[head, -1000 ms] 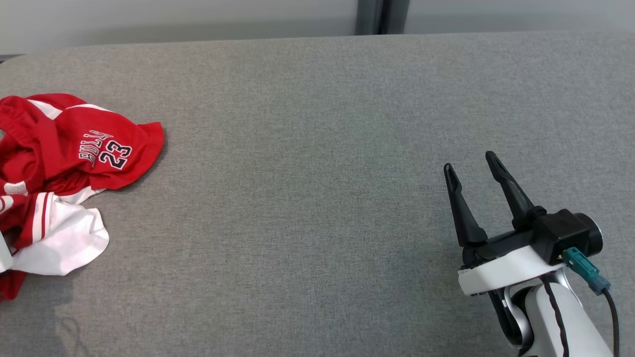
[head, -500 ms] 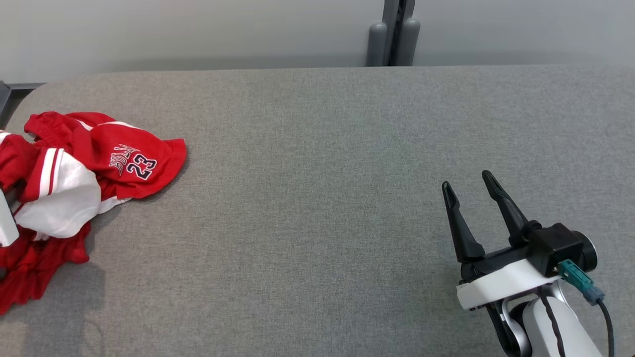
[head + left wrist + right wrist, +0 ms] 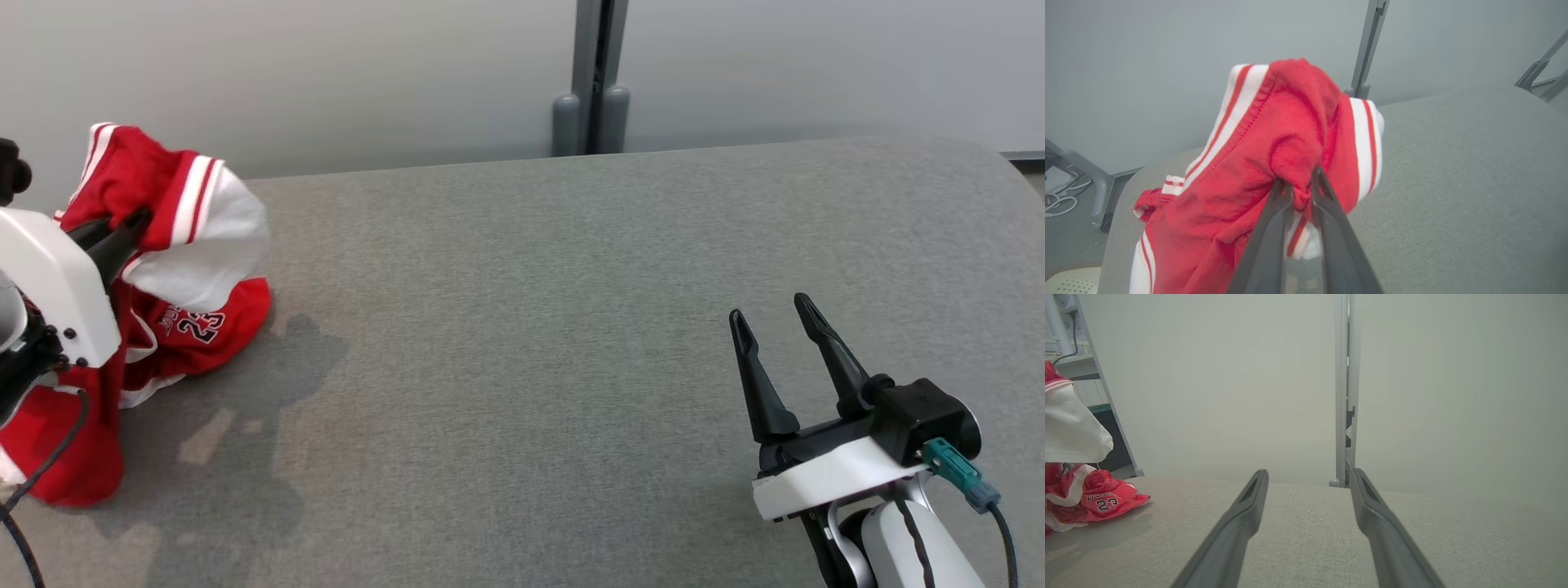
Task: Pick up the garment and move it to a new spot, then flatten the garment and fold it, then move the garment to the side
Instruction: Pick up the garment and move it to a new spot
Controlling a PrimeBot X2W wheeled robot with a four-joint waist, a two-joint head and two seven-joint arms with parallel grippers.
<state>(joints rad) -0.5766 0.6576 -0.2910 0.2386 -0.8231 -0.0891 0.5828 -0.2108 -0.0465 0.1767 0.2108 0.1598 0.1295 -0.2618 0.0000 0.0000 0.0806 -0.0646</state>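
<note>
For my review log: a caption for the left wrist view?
Left hand pinching the red-and-white garment, raised above the grey table.

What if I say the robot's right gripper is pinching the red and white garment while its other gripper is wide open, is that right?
Not quite: it is the left gripper that is pinching the red and white garment, as the left wrist view shows. The right gripper is the one standing wide open.

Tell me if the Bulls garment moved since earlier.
Yes. The Bulls garment has risen off the grey table, pinched in the left hand; its lower end still touches the table.
</note>
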